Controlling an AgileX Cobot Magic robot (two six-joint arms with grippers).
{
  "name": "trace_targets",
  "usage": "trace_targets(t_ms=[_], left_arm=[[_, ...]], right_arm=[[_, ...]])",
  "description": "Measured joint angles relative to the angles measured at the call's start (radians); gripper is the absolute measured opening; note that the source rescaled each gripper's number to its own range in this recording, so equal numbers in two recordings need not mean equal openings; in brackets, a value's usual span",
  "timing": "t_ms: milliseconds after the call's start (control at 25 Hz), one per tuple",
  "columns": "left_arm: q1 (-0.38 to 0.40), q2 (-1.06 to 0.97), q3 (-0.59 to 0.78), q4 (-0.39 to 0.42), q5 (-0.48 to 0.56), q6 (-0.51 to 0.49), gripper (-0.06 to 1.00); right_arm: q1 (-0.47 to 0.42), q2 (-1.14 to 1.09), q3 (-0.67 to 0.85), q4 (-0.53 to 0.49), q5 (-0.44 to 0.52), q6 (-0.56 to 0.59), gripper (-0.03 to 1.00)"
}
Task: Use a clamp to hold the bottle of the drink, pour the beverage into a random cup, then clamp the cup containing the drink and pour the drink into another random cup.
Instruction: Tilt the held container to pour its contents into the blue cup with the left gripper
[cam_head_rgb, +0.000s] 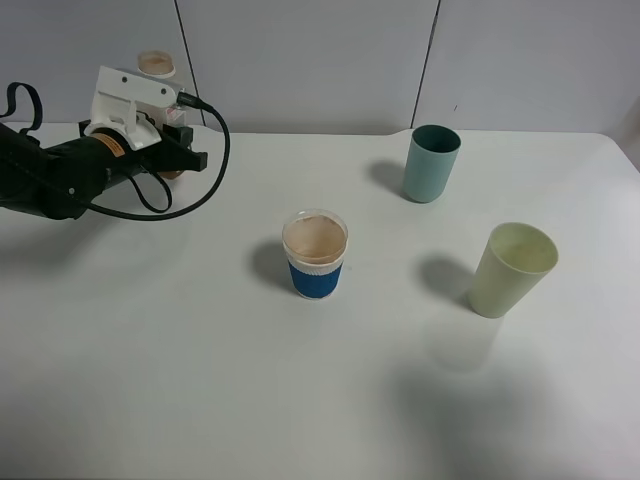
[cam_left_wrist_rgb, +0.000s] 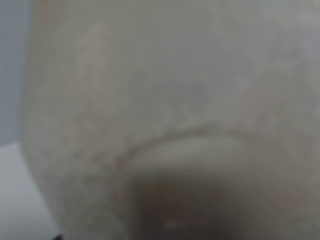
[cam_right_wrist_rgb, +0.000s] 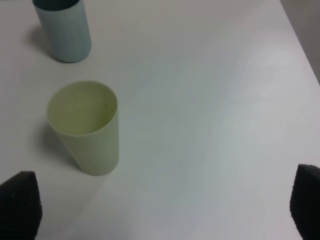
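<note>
While the left tool (cam_head_rgb: 186, 150) sits clamped narrow, apparently on the bottle (cam_head_rgb: 155, 65) at the counter's (cam_head_rgb: 200, 380) back-left corner, every cup lies to its right. The blue cup (cam_head_rgb: 315, 272) is nearest, with the teal cup (cam_head_rgb: 431, 165) and green cup (cam_head_rgb: 512, 270) beyond. The bottle stands upright, long axis vertical, mouth up. The right tool (cam_right_wrist_rgb: 162, 210) gapes wide and empty beside the green cup.

Three cups spread over table (cam_head_rgb: 200, 380), bottle (cam_head_rgb: 155, 66) off at far left.
Middle cup (cam_head_rgb: 315, 253) at table centre. Far cup (cam_head_rgb: 431, 163) behind it and to right, near rear edge. Near cup (cam_head_rgb: 513, 269) furthest right, in front of far cup, about level with middle cup; all three well apart. Bottle at left rear, upright, in left gripper (cam_head_rgb: 182, 158), well apart from every cup.
</note>
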Motion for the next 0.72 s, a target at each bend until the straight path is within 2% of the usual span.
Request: trace_targets(t_ms=[360, 480, 720], left_arm=[[-0.199, -0.107, 0.037, -0.484, 0.039, 0.660, 0.03], [-0.268, -0.117, 0.037, -0.590, 0.040, 0.884, 0.03], [-0.408, -0.118, 0.037, -0.745, 0.017, 1.142, 0.03]], right_arm=[[0.000, 0.000, 0.000, 0.000, 0.000, 0.000, 1.00], [0.000, 0.000, 0.000, 0.000, 0.000, 0.000, 1.00], [0.000, 0.000, 0.000, 0.000, 0.000, 0.000, 1.00]])
